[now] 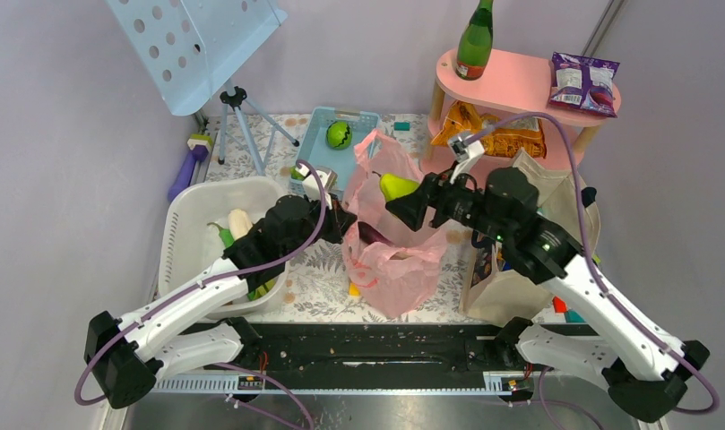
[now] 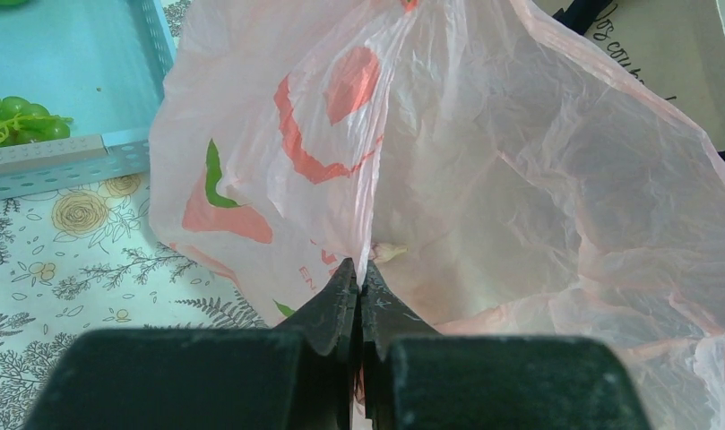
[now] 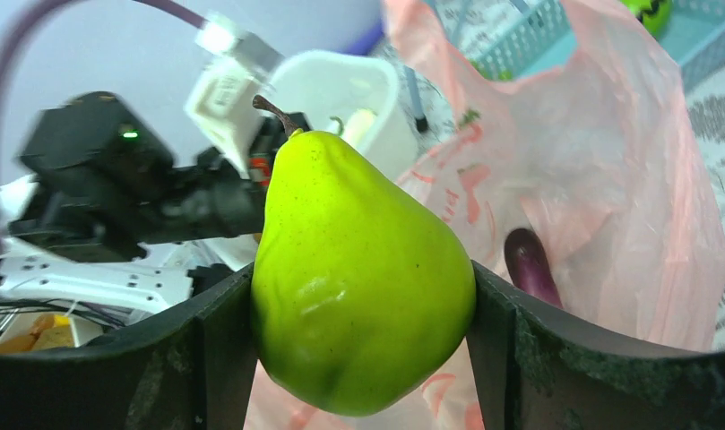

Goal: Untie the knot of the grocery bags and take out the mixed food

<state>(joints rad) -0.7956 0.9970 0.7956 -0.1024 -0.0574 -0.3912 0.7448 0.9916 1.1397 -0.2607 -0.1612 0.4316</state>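
Now: pear (image 1: 396,185) sits stem-up, clamped across its belly by the right end effector (image 3: 363,305), lifted just above the mouth of the pink bag (image 1: 390,260). Bag mouth gapes, no knot visible. Aubergine (image 3: 530,266) lies inside, low against the film. Left end effector (image 2: 358,296) is pinched narrow on a fold of the bag wall, holding it up. White tub (image 1: 184,233) with greens stands left on the surface (image 1: 314,287); beige tote (image 1: 506,287) right. Step in hand, I judge: carrying the pear out. Best done by rising clear of the rim before swinging sideways, grip firm on smooth skin, left pinch steady so the film doesn't drag along.
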